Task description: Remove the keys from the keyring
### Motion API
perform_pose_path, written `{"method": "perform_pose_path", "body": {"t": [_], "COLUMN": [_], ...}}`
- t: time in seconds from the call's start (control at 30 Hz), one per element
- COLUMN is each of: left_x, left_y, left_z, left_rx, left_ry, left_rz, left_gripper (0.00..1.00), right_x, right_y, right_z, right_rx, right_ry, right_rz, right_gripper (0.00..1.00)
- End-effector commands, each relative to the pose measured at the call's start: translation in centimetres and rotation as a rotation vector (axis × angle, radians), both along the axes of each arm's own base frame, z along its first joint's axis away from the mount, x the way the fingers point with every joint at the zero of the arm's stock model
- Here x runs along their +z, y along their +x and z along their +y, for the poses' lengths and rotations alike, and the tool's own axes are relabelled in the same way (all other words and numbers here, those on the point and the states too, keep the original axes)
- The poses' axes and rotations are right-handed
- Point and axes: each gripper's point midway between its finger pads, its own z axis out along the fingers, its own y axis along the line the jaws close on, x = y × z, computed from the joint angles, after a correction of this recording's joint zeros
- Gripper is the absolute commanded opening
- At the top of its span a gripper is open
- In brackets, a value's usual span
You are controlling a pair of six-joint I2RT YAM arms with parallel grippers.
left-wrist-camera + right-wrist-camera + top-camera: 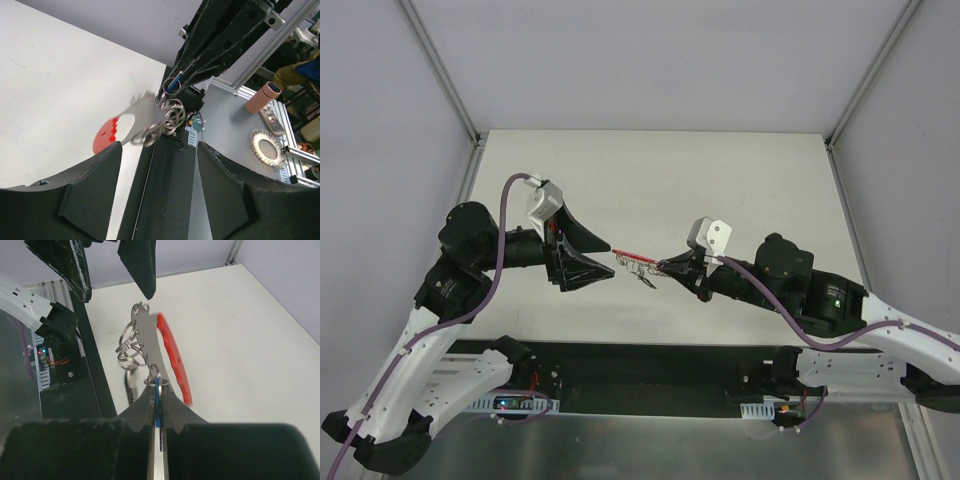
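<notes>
The keyring hangs in the air between my two grippers, above the white table point(650, 180). Its red tag point(630, 255) points toward my left gripper point(611, 260), which is open with its jaws wide apart, just short of the tag. My right gripper point(665, 267) is shut on a thin blue-edged key point(157, 390) with a wire ring point(156, 382) through it. Beyond its fingertips I see linked rings point(131, 342), a flat silvery plate point(147, 335), a dangling key point(130, 385) and the red tag point(172, 355). In the left wrist view the bunch point(150, 120) and tag point(106, 136) are blurred, beyond the open fingers point(100, 170).
A black strip point(650, 365) runs along the table's near edge between the arm bases. Off the table, the left wrist view shows a pink cylinder point(262, 97) and a round patterned disc point(267, 147). Grey walls and frame posts point(440, 70) enclose the table.
</notes>
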Motion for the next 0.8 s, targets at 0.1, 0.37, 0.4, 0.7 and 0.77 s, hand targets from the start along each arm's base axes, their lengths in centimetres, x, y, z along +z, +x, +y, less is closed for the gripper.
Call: {"method": "perform_pose_path", "body": {"t": [0.1,0.37,0.4,0.7,0.77], "left_x": [1.9,2.1,2.0,0.4,-0.9], "left_y": [-0.2,0.6,0.9,0.5,0.2], "left_z": [1.4,0.3,0.1,-1.6,-1.7], "left_rx": [0.076,0.023,0.021,-0.159,-0.187], "left_ry": [0.021,0.032,0.035,0.024,0.030], "left_rz": [-0.124,-0.077,-0.078,0.009,0.033], "left_gripper": [0.62,0.61,0.61,0.60,0.60], "right_x": [3.3,1.9,1.5,0.6,0.5], "right_y": [0.0,-2.5,-2.6,-3.1,-2.6], "right_z": [-0.4,1.1,1.5,2.6,2.5], "right_rx": [0.007,0.206,0.223,0.280,0.260], "right_ry": [0.076,0.012,-0.012,-0.105,-0.115], "right_rz": [-0.051,-0.124,-0.122,-0.097,-0.114], "right_gripper": [0.01,0.01,0.01,0.01,0.01]}}
